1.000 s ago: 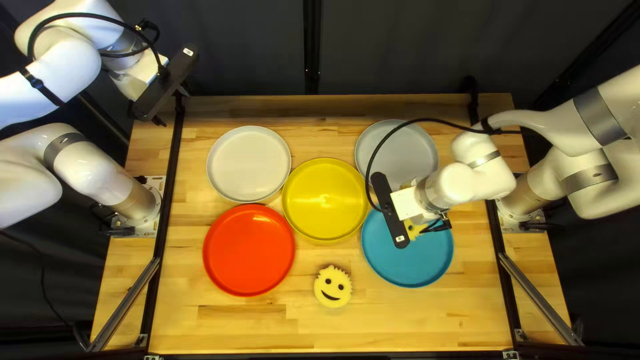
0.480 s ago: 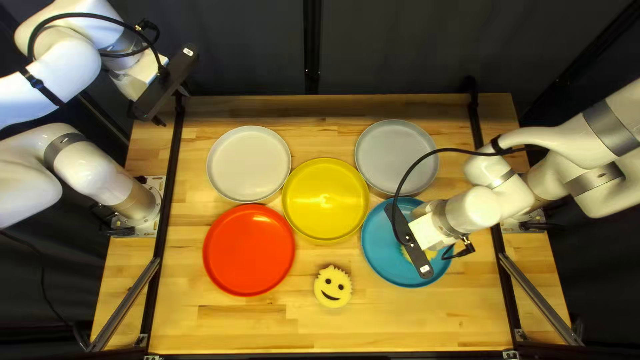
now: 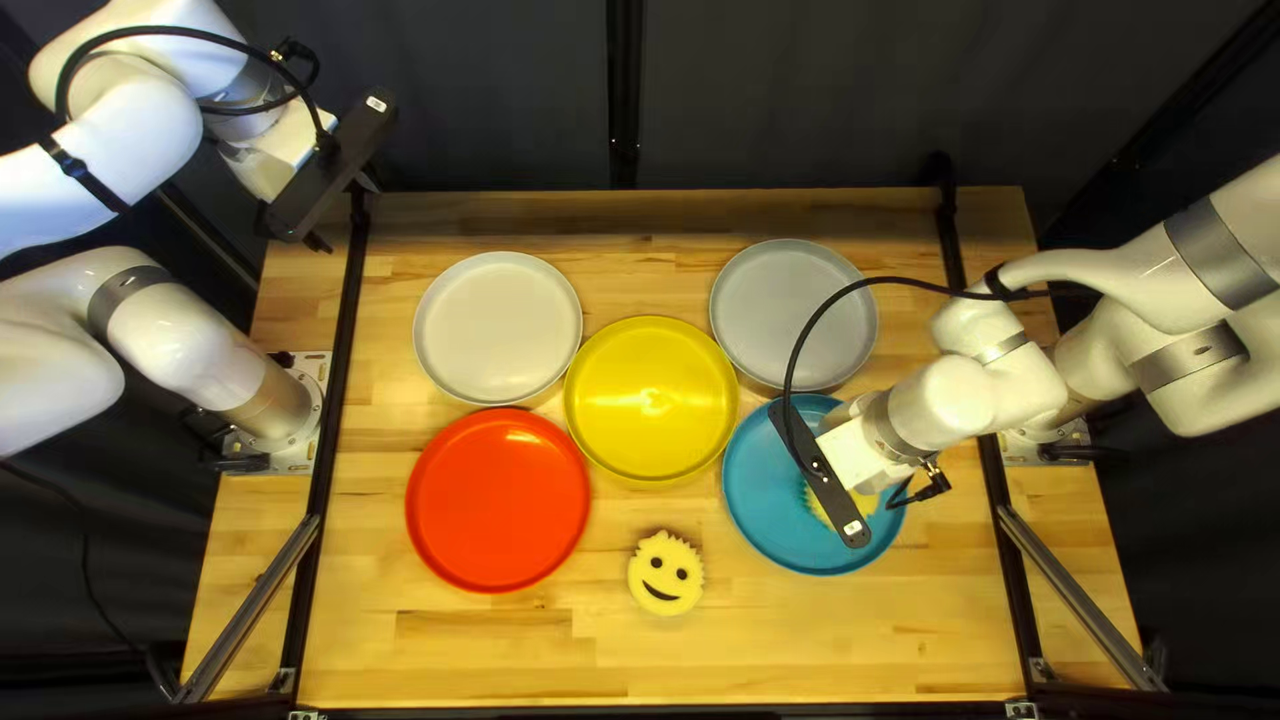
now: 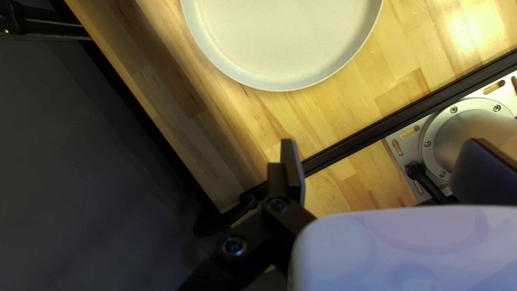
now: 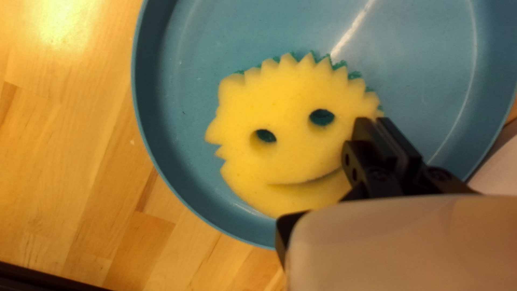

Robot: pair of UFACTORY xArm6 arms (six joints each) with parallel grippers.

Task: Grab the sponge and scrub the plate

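Right end effector, closed, has moved inward over the blue plate; the sponge has shifted with it, indicating scrubbing underway. Left end effector: open.

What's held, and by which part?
Right gripper is closed at the edge of the yellow sponge; whether it grips it, I can't tell. Left gripper holds nothing.

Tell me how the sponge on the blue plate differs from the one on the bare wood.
The plate sponge sits on the blue plate, while the other sponge lies directly on the table. The right claw is at the plate sponge; no claw is at the other sponge. Both are yellow, spiky-topped smiling faces.
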